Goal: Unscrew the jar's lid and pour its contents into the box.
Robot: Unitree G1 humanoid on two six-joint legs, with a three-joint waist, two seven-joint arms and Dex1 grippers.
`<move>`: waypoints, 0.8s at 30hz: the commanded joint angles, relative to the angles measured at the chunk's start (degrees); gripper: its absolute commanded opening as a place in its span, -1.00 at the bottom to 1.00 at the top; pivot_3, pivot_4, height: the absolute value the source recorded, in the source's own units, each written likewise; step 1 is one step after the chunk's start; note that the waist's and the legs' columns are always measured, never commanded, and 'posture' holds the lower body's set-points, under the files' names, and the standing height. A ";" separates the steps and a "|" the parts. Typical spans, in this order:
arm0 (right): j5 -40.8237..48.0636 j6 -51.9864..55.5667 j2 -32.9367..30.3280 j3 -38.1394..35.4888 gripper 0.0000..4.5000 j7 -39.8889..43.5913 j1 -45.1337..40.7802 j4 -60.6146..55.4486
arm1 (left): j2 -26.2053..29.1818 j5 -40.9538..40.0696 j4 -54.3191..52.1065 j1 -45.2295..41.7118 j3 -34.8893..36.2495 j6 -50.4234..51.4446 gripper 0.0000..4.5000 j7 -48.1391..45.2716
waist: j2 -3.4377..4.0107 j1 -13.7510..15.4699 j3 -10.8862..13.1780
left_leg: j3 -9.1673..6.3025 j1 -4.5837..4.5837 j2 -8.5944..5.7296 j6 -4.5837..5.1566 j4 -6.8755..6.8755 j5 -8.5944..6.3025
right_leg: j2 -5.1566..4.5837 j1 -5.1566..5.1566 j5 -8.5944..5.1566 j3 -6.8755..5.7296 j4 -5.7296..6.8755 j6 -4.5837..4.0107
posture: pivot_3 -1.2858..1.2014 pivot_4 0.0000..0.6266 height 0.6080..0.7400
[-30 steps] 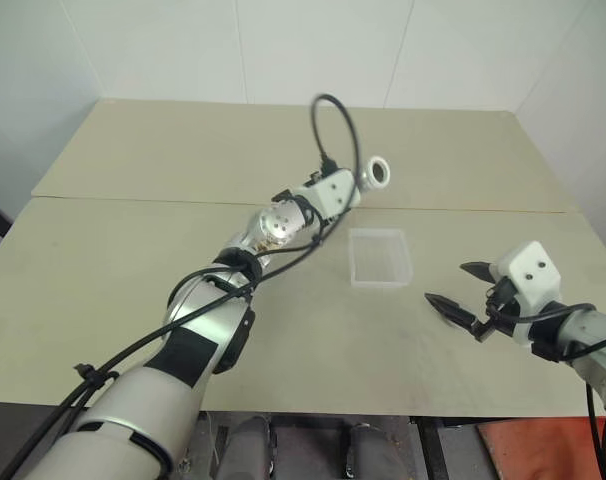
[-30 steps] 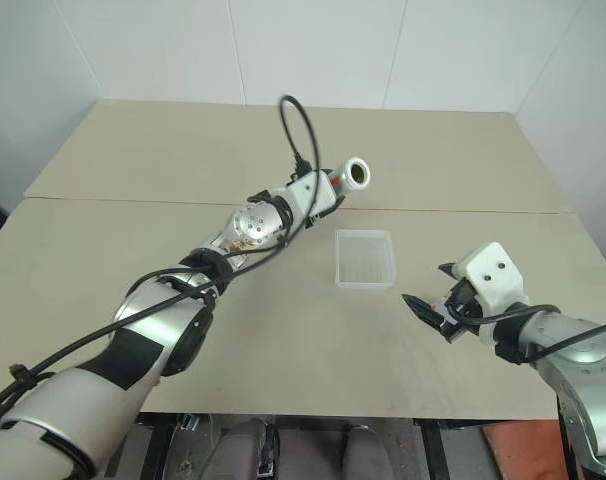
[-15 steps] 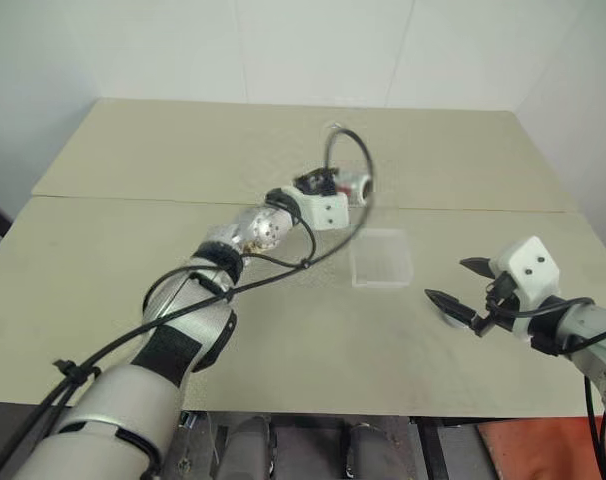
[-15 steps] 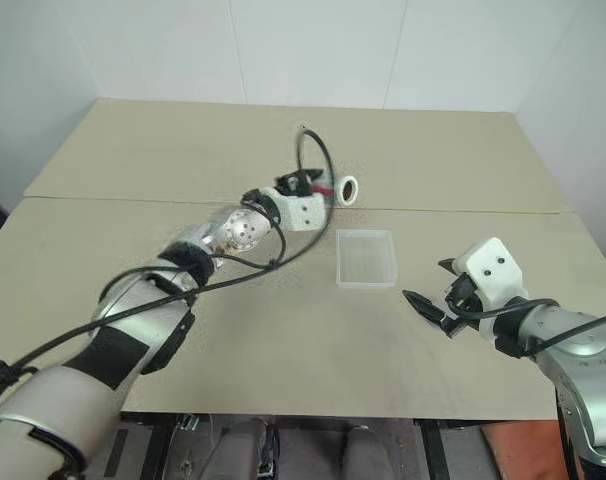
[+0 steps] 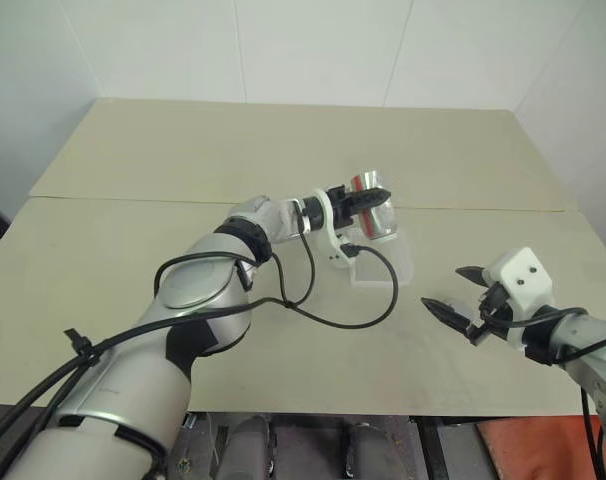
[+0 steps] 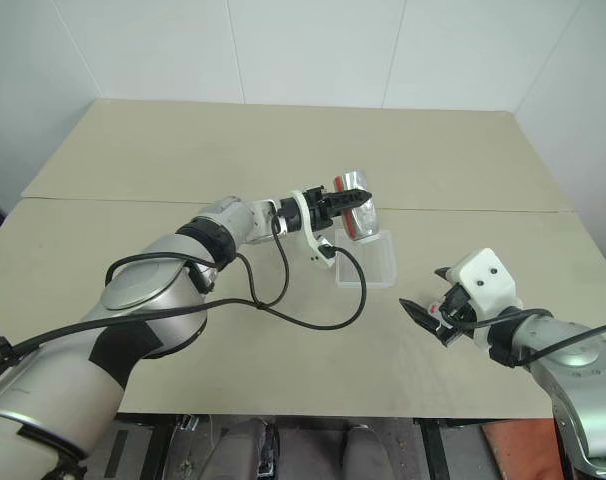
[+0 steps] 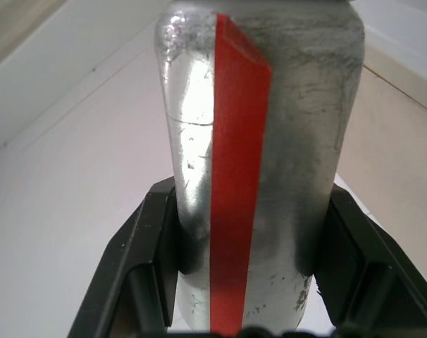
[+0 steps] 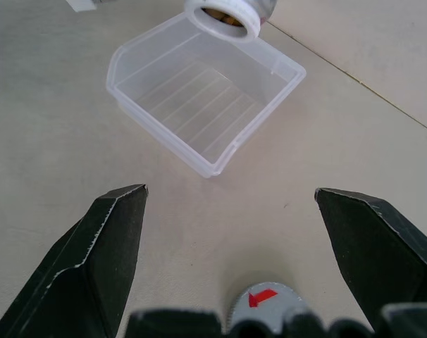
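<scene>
We hold the jar (image 5: 371, 213) in the left gripper (image 6: 351, 207), whose jaws are closed on its silver-grey body across the red label band, as the left wrist view confirms. The jar is tipped well over, mouth aimed down toward the box (image 8: 206, 105), and it hangs above the box's rim on the side toward the far edge of the desk (image 5: 283, 140). The box rests on the desk right of centre, roughly midway between the near and far edges. In the right wrist view the jar's open white mouth is visible directly over the box's far wall, with the contents (image 8: 220, 15), small brownish bits, still sitting inside the neck. The box floor appears bare; we see no bits in it. The lid (image 8: 263, 304) is off the jar: a grey cap with a red mark shows at the root of the right gripper (image 5: 451, 293), between its jaws. Those jaws stand wide apart and do not pinch the cap; whether it lies on the desk or rests against the gripper body we cannot tell. The right gripper is toward the near right corner of the desk, its fingertips close to the box. We judge the unscrewing step complete and the pouring step just begun. Remaining work: tilt the jar further or shake it until the contents drop into the box, keeping the mouth inside the walls.
</scene>
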 commanded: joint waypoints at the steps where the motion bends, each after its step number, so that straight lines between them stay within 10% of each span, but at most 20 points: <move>1: 0.71 0.24 0.37 -3.19 0.97 -0.86 0.88 -2.71 | -0.32 1.42 0.17 -2.95 -1.53 1.79 -0.01 1.62 | 0.00 0.04 0.00 | 0.00 -0.01 0.00 0.00 0.01 0.00 | 0.00 0.00 0.00 0.00 0.00 0.00 | 0.03 -0.52 1.00; 11: 0.05 0.24 0.06 -3.01 0.97 -0.77 0.88 -2.02 | 0.42 -7.07 0.55 -1.35 6.35 -2.25 -0.01 -6.28 | 0.00 0.08 0.00 | 0.01 -0.02 0.00 -0.01 0.03 0.01 | -0.02 -0.01 0.00 0.00 0.02 0.00 | 0.03 -0.52 1.00; 24: -0.07 0.57 0.21 -2.04 0.97 -1.28 0.78 -2.12 | -5.27 -73.42 -6.96 14.75 66.51 5.05 -0.01 -62.15 | 0.04 -0.44 -0.02 | 0.05 0.01 0.04 -0.21 0.13 0.12 | -0.03 0.02 0.01 -0.02 0.13 0.00 | 0.03 -0.52 1.00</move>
